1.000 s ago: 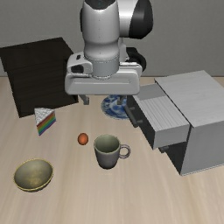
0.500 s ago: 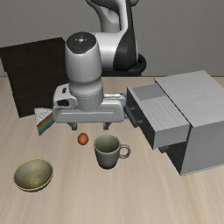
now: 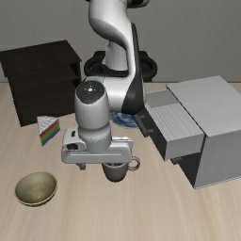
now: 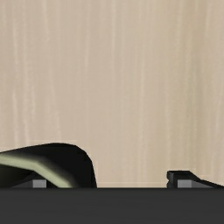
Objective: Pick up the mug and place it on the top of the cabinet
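Observation:
The olive-grey mug (image 3: 120, 170) stands upright on the wooden table, its handle (image 3: 136, 165) pointing to the exterior view's right. My gripper (image 3: 114, 166) has come down right onto it, and the hand hides most of the cup. In the wrist view the mug's rim and dark inside (image 4: 52, 164) sit against one fingertip (image 4: 37, 184), while the other fingertip (image 4: 182, 178) stands far off over bare table. The gripper (image 4: 109, 182) is open. The grey cabinet (image 3: 215, 118) stands at the exterior view's right.
The cabinet's drawer (image 3: 169, 127) is pulled out toward the mug. A blue patterned plate (image 3: 129, 120) lies behind my arm. A green bowl (image 3: 36, 188) and a rainbow-striped wedge (image 3: 47, 131) sit at the exterior view's left, before a dark box (image 3: 40, 75).
My hand has moved forward and down from above the plate onto the mug. It now covers the small orange ball and much of the mug.

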Robot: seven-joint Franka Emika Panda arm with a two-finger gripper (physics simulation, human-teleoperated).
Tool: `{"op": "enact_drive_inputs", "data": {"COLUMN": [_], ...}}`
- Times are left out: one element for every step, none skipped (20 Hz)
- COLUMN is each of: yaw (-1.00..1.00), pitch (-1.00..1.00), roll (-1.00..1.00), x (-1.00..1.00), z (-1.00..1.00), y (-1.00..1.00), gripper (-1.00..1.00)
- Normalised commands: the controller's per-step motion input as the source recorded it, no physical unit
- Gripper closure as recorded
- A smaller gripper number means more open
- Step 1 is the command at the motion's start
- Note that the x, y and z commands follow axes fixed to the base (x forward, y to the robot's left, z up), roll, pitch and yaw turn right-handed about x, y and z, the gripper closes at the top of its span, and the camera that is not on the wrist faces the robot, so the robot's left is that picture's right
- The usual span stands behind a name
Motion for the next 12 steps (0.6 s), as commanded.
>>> {"op": "enact_drive_inputs", "data": {"yaw": [0.0,0.0,0.0,0.0,0.0,0.0,0.0,0.0,0.0,0.0,0.0,0.0], "pitch": [0.0,0.0,0.0,0.0,0.0,0.0,0.0,0.0,0.0,0.0,0.0,0.0], "roll": [0.0,0.0,0.0,0.0,0.0,0.0,0.0,0.0,0.0,0.0,0.0,0.0], "x": [0.0,-1.0,-1.0,0.0,0.0,0.0,0.0,0.0,0.0,0.0,0.0,0.0], "z": [-1.0,0.0,0.0,-1.0,0.0,0.0,0.0,0.0,0.0,0.0,0.0,0.0], "y": [0.0,0.0,0.0,0.0,0.0,0.0,0.0,0.0,0.0,0.0,0.0,0.0], "gripper": [-1.0,-1.0,-1.0,-1.0,1.0,1.0,1.0,1.0,1.0,1.0,1.0,1.0]}}
